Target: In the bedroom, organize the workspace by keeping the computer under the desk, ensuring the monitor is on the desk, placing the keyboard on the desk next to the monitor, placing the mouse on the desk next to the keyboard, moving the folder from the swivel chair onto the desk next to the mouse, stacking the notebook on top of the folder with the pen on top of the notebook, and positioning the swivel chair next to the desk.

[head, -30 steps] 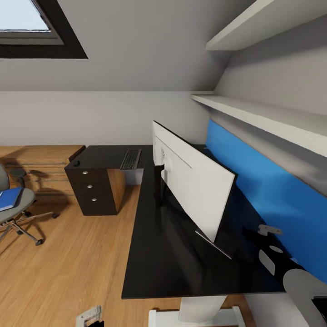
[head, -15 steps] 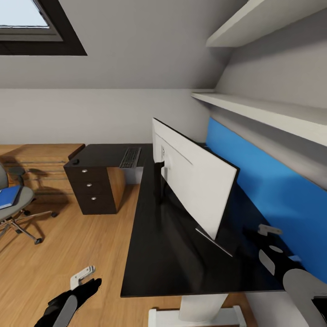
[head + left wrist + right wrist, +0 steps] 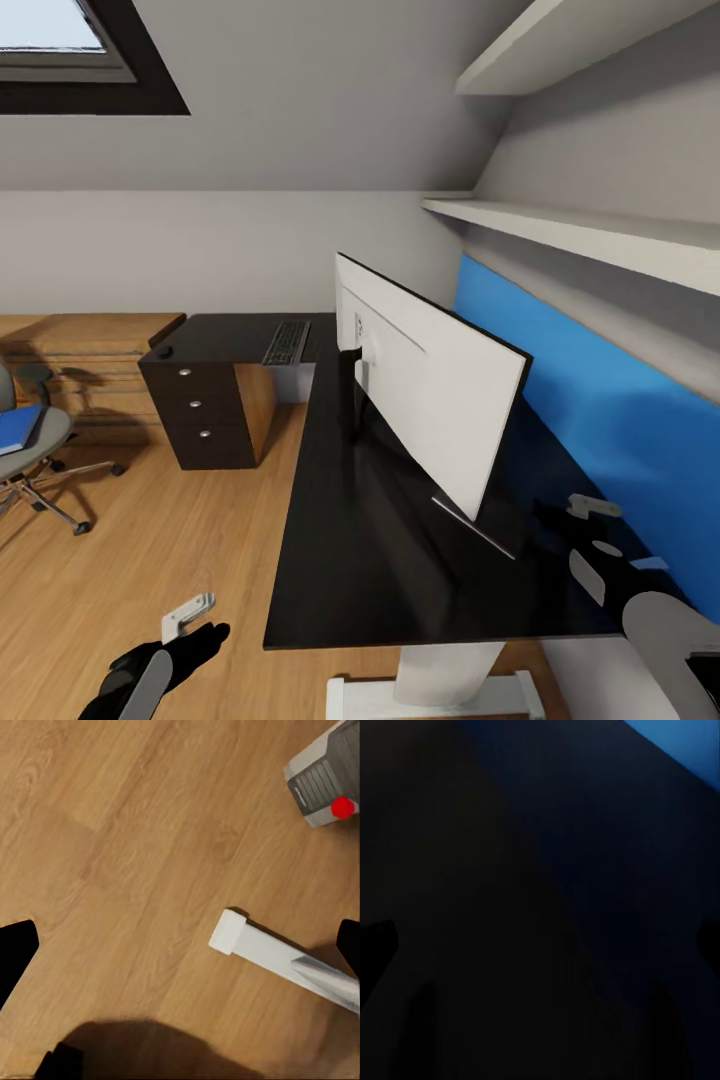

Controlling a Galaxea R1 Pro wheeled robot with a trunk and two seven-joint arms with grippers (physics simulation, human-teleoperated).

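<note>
My left gripper hangs low over the wood floor just off the desk edge, and my left wrist camera shows its fingertips spread wide with nothing between them. My right gripper sits above the black top beside the blue wall panel; whether its jaws are apart I cannot tell (that wrist view is nearly all dark). The monitor stands on the desk, white back toward me. The keyboard and mouse lie on the far wing. The folder rests on the swivel chair, well apart from the desk.
</note>
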